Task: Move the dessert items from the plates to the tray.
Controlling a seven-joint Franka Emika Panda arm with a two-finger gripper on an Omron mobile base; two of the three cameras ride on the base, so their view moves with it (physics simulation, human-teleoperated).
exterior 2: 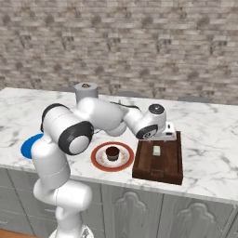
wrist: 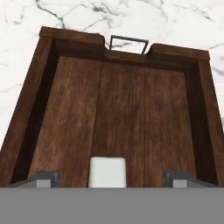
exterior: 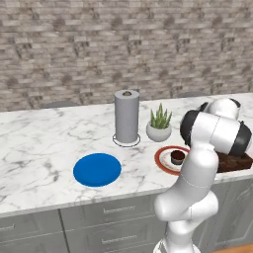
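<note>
The pincer [wrist: 112, 177] stands wide open, gripping nothing, with the cream-white cube [wrist: 108, 172] lying below its fingertips on the wooden tray [wrist: 65, 118] floor. Coming down crookedly could nudge the cube (it sits loose). Beyond the tray, the chocolate cupcake [exterior 2: 112, 153] waits on the orange-rimmed plate [exterior 2: 98, 160], and a hasty sideways swing might clip it.

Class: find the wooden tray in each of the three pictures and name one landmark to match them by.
Left base view: wooden tray, right edge, partly behind the arm.
Right base view: tray, right of centre, holding the white cube.
Hand view: tray across the frame.
Shared landmark: marble counter.
</note>
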